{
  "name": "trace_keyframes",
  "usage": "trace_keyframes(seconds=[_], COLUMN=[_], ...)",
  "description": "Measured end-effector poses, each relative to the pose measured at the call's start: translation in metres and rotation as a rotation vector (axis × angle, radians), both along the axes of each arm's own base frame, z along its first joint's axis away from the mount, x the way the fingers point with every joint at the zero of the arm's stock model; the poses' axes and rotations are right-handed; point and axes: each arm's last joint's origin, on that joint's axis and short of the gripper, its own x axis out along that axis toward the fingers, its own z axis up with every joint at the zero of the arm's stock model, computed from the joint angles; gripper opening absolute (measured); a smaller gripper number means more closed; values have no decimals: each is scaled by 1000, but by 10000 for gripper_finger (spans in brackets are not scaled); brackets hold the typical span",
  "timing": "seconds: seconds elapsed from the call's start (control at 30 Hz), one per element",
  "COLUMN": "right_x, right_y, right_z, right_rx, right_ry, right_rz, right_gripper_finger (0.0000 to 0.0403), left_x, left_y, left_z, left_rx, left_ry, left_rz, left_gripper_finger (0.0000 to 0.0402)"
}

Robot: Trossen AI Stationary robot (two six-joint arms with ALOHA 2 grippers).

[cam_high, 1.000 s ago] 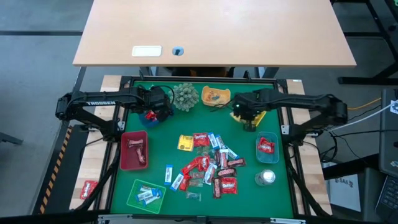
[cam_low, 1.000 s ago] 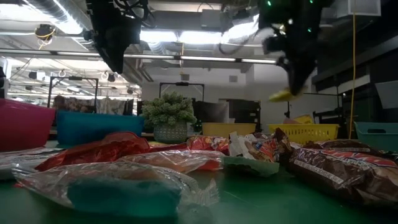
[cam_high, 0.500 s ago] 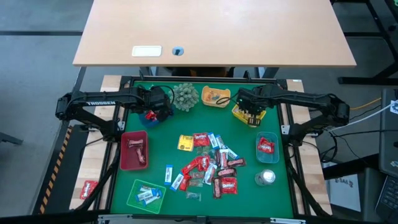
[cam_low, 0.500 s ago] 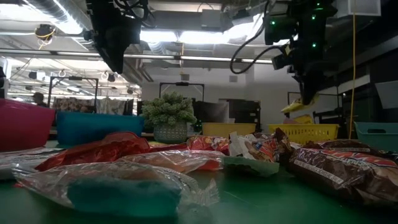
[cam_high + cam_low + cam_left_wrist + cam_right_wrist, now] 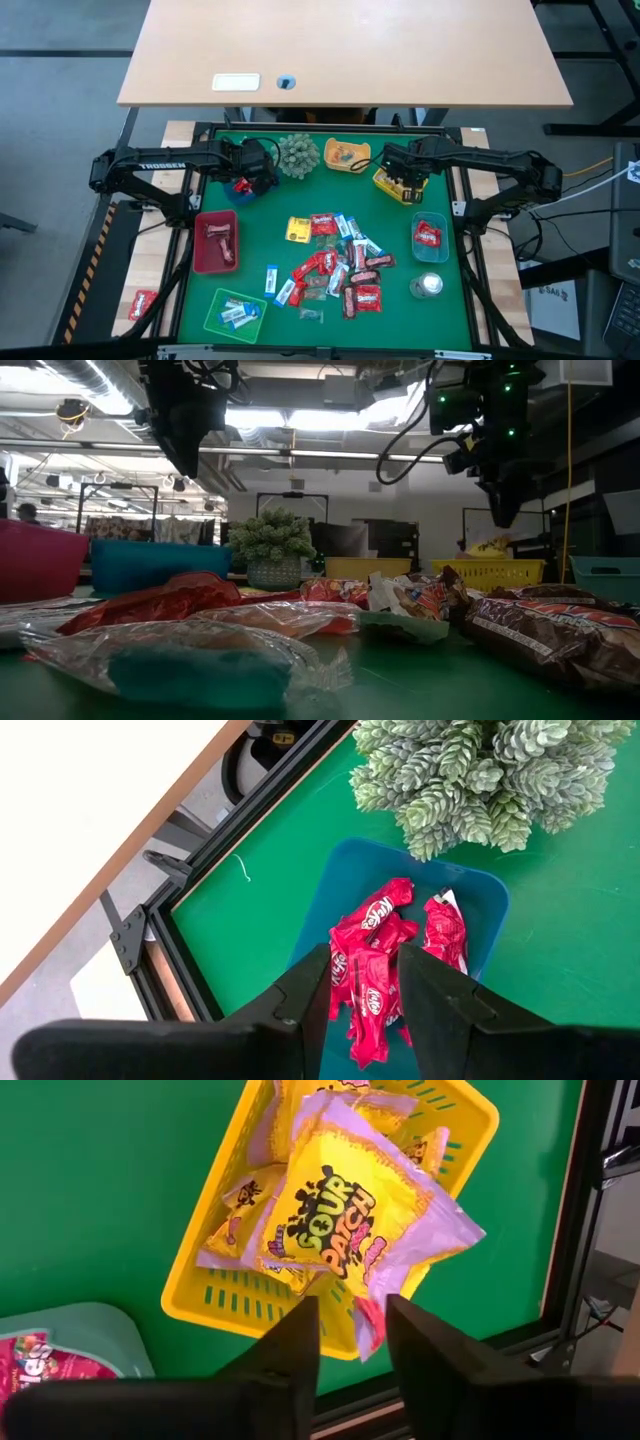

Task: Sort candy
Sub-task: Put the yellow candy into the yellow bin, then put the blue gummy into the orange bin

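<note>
The candy (image 5: 335,265) lies in a loose pile of small wrapped packets on the green mat, mid-table. My right gripper (image 5: 353,1345) stands open above the yellow basket (image 5: 210,1295) at the far right. A yellow Sour Patch packet (image 5: 345,1210) is just below its fingertips, over other yellow packets in the basket. In the low view that packet (image 5: 490,545) is apart from the fingers. My left gripper (image 5: 365,990) is open high over the blue tray (image 5: 470,895), which holds red KitKat packets (image 5: 385,935); nothing is between its fingers.
A spiky plant ball (image 5: 297,155) and an orange bowl (image 5: 347,155) stand at the far middle. A red tray (image 5: 215,240) is at the left, a green tray (image 5: 235,312) at the near left and a pale tray (image 5: 430,238) at the right, each holding candy.
My right gripper has carried the yellow packet toward the table's right edge, over the yellow basket, and sunk a little. It has let go. The packet, which hung at the fingertips, has dropped toward the basket.
</note>
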Motion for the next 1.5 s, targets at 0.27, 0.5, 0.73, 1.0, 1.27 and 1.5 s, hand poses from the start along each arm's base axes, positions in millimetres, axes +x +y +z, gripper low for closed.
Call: trace_keyframes(seconds=[0.27,0.5,0.73,1.0,1.27,1.5], right_x=[0,-2,-4,15,59,92], right_y=[0,0,0,3,33,88], right_z=[0,5,28,41,40,33], right_rx=[0,5,-23,197,452,409], right_ry=[0,26,67,-226,-595,-692], right_rz=[0,18,23,-25,285,695], right_gripper_finger=[172,183,183,183,183,183], left_x=[0,0,3,3,3,4], left_y=[0,0,0,0,0,1], left_z=[0,0,1,1,1,1], left_rx=[0,0,6,6,6,7], left_ry=[0,-3,-32,-35,-35,-43], left_rz=[0,0,0,0,0,0], left_gripper_finger=[105,105,105,105,105,105])
